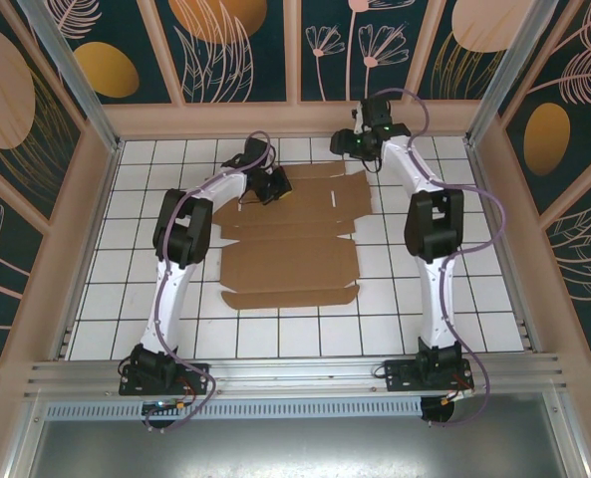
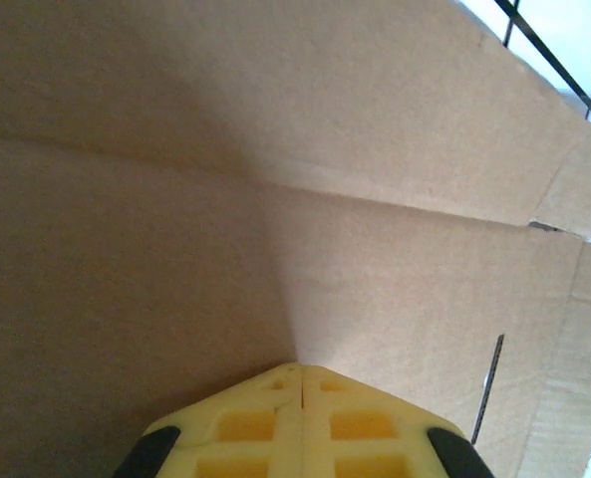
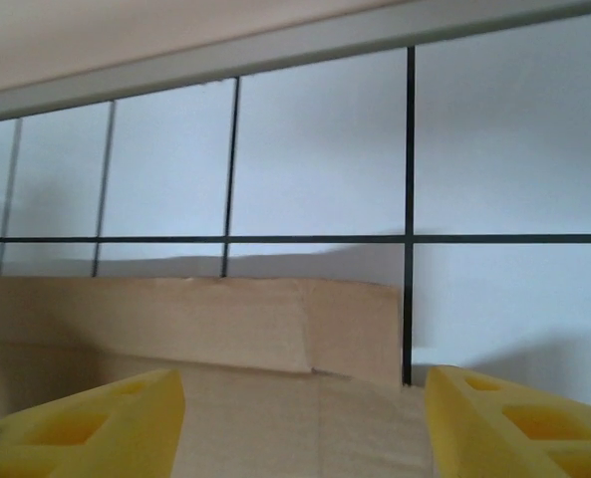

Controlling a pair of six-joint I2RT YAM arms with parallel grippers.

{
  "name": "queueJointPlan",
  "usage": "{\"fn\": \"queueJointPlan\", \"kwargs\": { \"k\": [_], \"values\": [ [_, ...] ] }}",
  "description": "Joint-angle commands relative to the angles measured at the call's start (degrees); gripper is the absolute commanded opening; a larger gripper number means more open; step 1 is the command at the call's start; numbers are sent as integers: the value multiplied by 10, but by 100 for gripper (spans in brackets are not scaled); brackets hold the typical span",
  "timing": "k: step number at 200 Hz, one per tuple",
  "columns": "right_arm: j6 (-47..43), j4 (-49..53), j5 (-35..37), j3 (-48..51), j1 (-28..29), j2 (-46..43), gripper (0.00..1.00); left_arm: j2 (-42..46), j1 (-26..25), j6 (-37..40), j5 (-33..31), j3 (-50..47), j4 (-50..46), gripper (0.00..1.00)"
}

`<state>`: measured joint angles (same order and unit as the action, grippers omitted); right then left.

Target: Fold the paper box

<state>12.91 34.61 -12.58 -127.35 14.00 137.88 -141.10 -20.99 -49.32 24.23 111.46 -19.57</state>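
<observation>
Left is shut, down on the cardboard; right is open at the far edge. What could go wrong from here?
1. The left gripper, jaws shut, looks to be pressing on the paper box. If it slips, the flat sheet may skate across the tiled table.
2. The right gripper has its jaws open and holds nothing, so the far flap in front of it is unheld and may drop flat.

paper box: plain brown corrugated die-cut sheet, unfolded, lying mostly flat on the white tiled table, centred left-right and a bit toward the far side. Flaps at near and far edges, fold creases visible, thin slots in the far-right panel.
</observation>
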Motion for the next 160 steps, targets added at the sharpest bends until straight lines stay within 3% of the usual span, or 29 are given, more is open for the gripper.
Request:
{"fn": "queueJointPlan", "kwargs": {
  "k": [1, 37, 68, 98, 160],
  "values": [
    [14, 58, -11, -77, -3, 52, 69, -25, 14, 6, -16, -5, -5, 0],
    [27, 62, -12, -127, -6, 107, 70, -34, 16, 30, -26, -14, -12, 0],
    [29, 18, -68, -101, -10, 123, 71, -42, 16, 41, -21, -16, -13, 0],
    [19, 8, -71, -82, -6, 122, 70, -31, 14, 54, -28, -37, -15, 0],
    [-8, -81, 40, 191, 34, -34, 70, 40, -16, 94, -125, -95, -56, 0]
  ]
}}
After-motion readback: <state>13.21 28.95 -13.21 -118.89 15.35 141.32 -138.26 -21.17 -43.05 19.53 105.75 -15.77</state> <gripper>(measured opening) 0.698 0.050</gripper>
